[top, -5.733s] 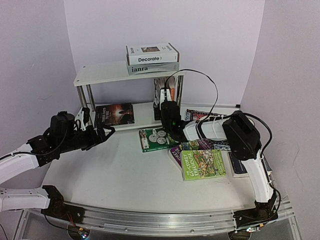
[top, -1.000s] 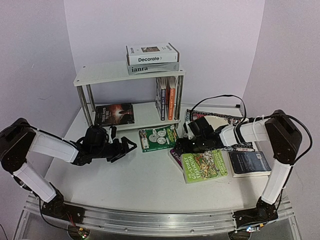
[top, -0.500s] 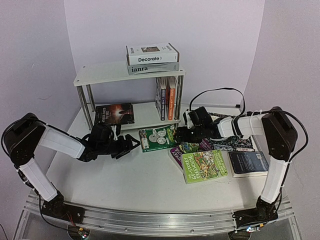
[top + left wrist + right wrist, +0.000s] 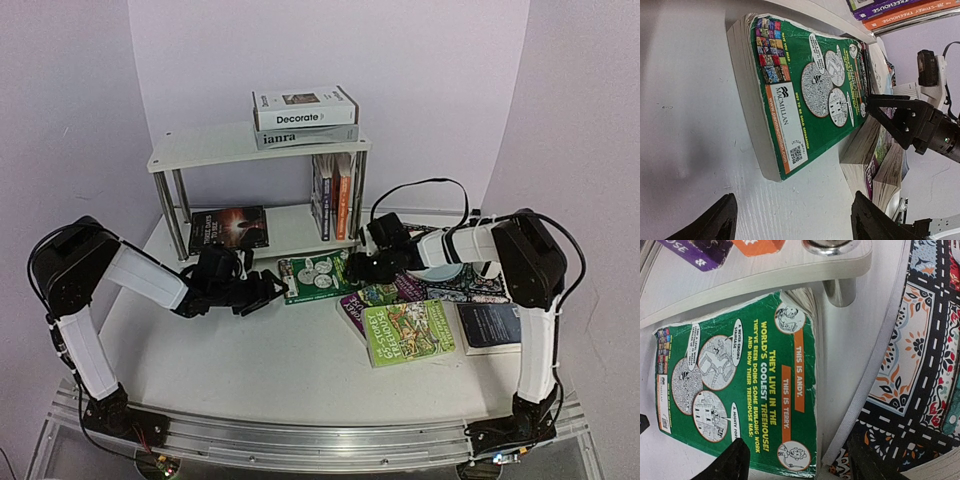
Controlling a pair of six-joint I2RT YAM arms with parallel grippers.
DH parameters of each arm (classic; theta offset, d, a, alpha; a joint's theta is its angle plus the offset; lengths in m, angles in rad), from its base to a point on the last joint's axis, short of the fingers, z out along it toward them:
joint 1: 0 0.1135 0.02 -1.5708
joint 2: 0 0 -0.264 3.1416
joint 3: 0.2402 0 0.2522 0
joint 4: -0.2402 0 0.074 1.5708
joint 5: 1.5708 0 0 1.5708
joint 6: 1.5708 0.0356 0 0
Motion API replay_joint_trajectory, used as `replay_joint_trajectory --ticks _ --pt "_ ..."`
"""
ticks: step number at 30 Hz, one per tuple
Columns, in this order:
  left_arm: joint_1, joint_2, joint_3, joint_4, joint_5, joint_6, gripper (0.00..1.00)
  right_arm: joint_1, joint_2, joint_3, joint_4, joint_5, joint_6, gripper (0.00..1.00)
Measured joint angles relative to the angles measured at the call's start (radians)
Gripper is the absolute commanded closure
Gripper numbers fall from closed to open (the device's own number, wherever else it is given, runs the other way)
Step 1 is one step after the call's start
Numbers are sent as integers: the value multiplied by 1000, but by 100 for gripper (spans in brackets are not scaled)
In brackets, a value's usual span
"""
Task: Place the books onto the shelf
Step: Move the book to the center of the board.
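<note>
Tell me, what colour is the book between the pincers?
The book is green, with orange strips; right wrist view shows it best.

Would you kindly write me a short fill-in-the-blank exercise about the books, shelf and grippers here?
The green book lies flat on the ____, before the shelf.
The left gripper and right gripper flank it, both with jaws ____.
The shelf's top holds ____ stacked books.
Missing words: table; open; two.

- Bright, even light from above; soft shadows under my arms [image 4: 140,280] on the table [image 4: 250,370].
- In my wrist views my near fingertips [image 4: 715,220] blur dark.
</note>
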Motion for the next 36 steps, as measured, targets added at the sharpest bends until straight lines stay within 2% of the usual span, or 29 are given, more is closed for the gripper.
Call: replay_joint_trajectory --ticks 3,6,17,28,36 --pt "0 28 20 4 5 5 8 0 16 27 -13 1 -1 27" --pt "0 54 39 12 14 10 6 0 46 58 -23 0 -3 26" --pt "0 105 88 18 31 28 7 -9 121 141 -42 -84 1 31" --pt "1 105 87 19 33 28 9 -5 131 155 -50 -187 29 35" --pt "8 16 -24 20 36 37 9 56 100 106 -44 -184 41 34"
